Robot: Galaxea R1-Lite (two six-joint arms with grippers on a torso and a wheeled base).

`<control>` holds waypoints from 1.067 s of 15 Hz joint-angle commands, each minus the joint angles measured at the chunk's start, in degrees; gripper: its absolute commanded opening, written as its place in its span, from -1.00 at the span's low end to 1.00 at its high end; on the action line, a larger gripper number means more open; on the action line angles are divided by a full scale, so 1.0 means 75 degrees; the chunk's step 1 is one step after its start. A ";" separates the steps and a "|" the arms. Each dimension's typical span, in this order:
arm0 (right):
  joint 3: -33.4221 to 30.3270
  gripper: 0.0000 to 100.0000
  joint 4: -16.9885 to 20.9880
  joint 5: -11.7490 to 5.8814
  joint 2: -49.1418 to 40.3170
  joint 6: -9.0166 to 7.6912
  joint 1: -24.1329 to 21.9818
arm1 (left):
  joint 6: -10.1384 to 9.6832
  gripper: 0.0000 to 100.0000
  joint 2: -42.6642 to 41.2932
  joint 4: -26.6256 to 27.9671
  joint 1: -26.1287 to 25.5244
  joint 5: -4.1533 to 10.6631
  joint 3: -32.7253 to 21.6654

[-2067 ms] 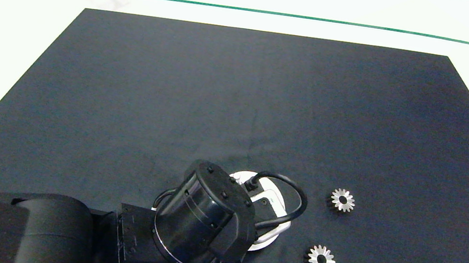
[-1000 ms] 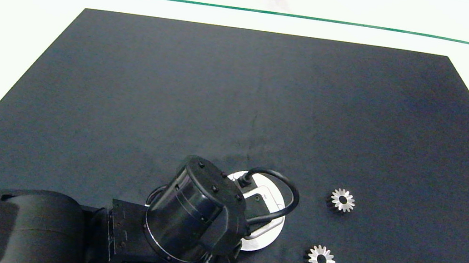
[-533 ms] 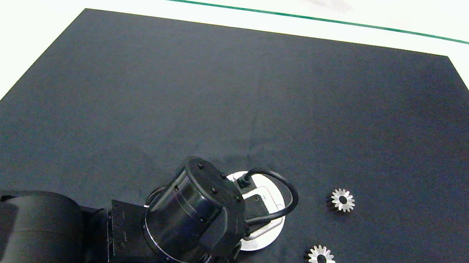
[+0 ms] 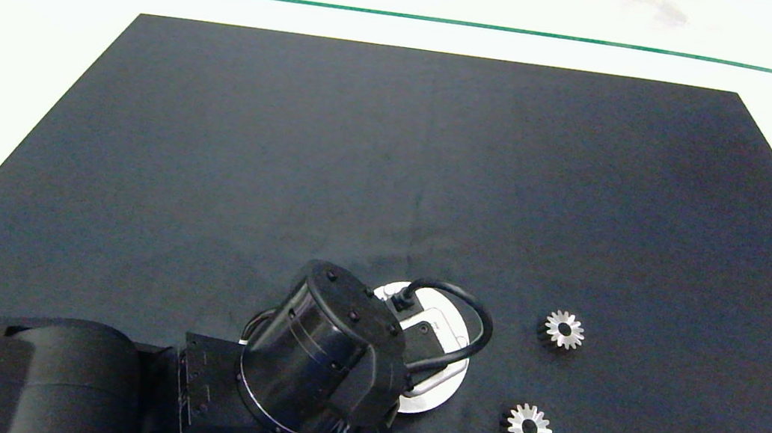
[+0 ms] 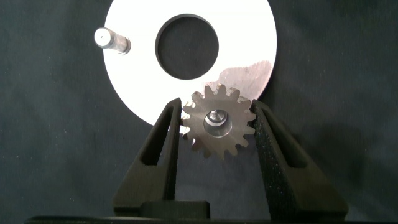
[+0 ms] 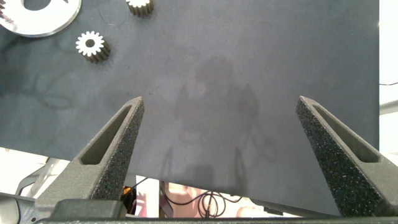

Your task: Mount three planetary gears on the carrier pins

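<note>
While one gear is clamped between the fingers of the left claw, it is seen held over a carrier pin whose tip shows through its bore, above the white disc near the counter's front edge. A second pin stands bare; the third cannot be seen. Two more gears lie just right of the disc. For this step, the gear is best pressed straight down until flat, then released by a small, even opening so it is not dragged off. The right claw is held wide open, off the counter's right side, empty.
</note>
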 commanded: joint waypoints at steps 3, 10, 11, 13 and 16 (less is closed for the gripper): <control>0.0002 1.00 0.0020 0.0001 0.0019 -0.0011 0.0010 | -0.0011 -1.00 0.0030 -0.0020 0.0000 0.0020 0.0087; 0.0014 1.00 0.0020 0.0001 0.0019 -0.0011 -0.0002 | 0.0024 -1.00 0.0135 -0.0348 -0.0024 0.0008 0.0075; 0.0014 1.00 0.0032 0.0001 0.0019 -0.0011 0.0010 | 0.0024 -1.00 0.0135 -0.0383 -0.0024 0.0020 0.0075; 0.0026 1.00 0.0032 0.0001 0.0007 -0.0011 -0.0002 | 0.0013 -1.00 0.0135 -0.0383 -0.0024 0.0020 0.0122; 0.0037 1.00 0.0032 0.0001 0.0019 -0.0011 -0.0002 | 0.0001 -1.00 0.0112 -0.0383 0.0011 0.0020 0.0275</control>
